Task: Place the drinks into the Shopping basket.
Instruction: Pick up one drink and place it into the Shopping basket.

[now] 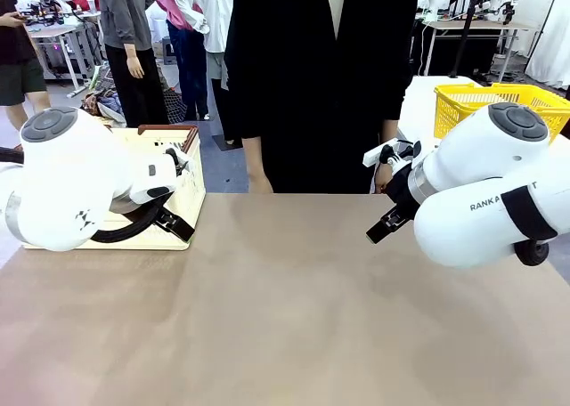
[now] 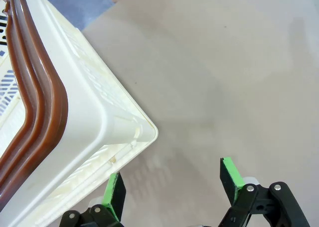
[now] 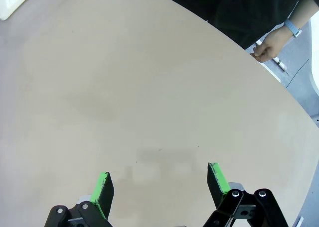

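One Shopping basket stands at the counter's left side, its corner just beside the left end effector, fingers spread. The right end effector, likewise spread, hangs above the counter, well apart from it.

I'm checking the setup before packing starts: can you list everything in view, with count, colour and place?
Shopping basket: one, cream-white with a brown rim, on the table's left side beside the left arm.
Mesh basket: one, yellow, on a white surface past the table's far right corner.
Table: one, tan, between robot and person.
Bystanders: several, standing in the far left background.
Person: one, in dark clothes, standing at the far edge.
Hand: one, with a pale wristband, hanging at the table's edge.
Left gripper: black with green pads, open, above the table by the Shopping basket's corner.
Right gripper: black with green pads, open, above the tabletop.
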Motion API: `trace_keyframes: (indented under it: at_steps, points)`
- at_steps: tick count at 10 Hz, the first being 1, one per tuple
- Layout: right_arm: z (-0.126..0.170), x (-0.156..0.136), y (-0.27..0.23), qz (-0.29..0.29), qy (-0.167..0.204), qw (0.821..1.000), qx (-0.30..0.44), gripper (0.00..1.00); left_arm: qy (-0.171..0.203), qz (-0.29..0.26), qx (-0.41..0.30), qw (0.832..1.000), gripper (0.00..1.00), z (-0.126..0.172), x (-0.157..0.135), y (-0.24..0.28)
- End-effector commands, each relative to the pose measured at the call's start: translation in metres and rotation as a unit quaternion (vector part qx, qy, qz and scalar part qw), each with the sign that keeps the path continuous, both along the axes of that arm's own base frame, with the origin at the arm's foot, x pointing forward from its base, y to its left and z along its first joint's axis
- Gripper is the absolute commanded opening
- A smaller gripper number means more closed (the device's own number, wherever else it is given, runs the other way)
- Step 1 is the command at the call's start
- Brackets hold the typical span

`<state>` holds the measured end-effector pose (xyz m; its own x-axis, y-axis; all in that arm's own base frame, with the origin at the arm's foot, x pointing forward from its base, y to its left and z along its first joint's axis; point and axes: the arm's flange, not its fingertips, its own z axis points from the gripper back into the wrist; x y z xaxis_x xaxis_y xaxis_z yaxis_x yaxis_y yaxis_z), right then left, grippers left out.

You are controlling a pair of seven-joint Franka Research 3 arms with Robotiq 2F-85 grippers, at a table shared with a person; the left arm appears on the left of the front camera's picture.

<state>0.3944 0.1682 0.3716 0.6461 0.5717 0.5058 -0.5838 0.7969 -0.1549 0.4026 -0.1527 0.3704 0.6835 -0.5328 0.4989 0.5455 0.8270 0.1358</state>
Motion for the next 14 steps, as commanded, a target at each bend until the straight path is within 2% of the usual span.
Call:
trace_keyframes:
  at_steps: [1,7,8,9,10,11,12,13,14]
  points:
    - [0.0,0.0,0.0,0.0,0.0,1.0,0.0,1.0,0.0,0.0,0.0,1.0,1.0,0.0,0.0,0.0]
    - [0.0,0.0,0.0,0.0,0.0,1.0,0.0,1.0,0.0,0.0,0.0,1.0,1.0,0.0,0.0,0.0]
    - [0.001,-0.007,-0.006,0.01,0.07,0.997,0.009,1.0,0.1,-0.04,-0.017,0.994,1.0,0.006,-0.003,0.008]
    - [0.004,-0.015,-0.018,0.013,0.156,0.987,0.03,1.0,0.198,-0.09,-0.049,0.975,1.0,0.011,-0.011,0.015]
    - [0.015,-0.024,-0.03,-0.001,0.219,0.973,0.071,1.0,0.269,-0.117,-0.087,0.952,1.0,0.022,-0.021,0.021]
    - [0.034,-0.032,-0.048,-0.054,0.285,0.948,0.131,1.0,0.322,-0.166,-0.165,0.918,1.0,0.036,-0.03,0.032]
    - [0.052,-0.038,-0.066,-0.031,0.312,0.926,0.208,1.0,0.346,-0.186,-0.244,0.887,1.0,0.054,-0.035,0.049]
    - [0.082,-0.052,-0.107,0.004,0.297,0.898,0.323,1.0,0.335,-0.192,-0.337,0.859,1.0,0.081,-0.037,0.089]
    - [0.106,-0.067,-0.152,0.018,0.274,0.877,0.394,1.0,0.294,-0.178,-0.399,0.85,1.0,0.106,-0.037,0.136]
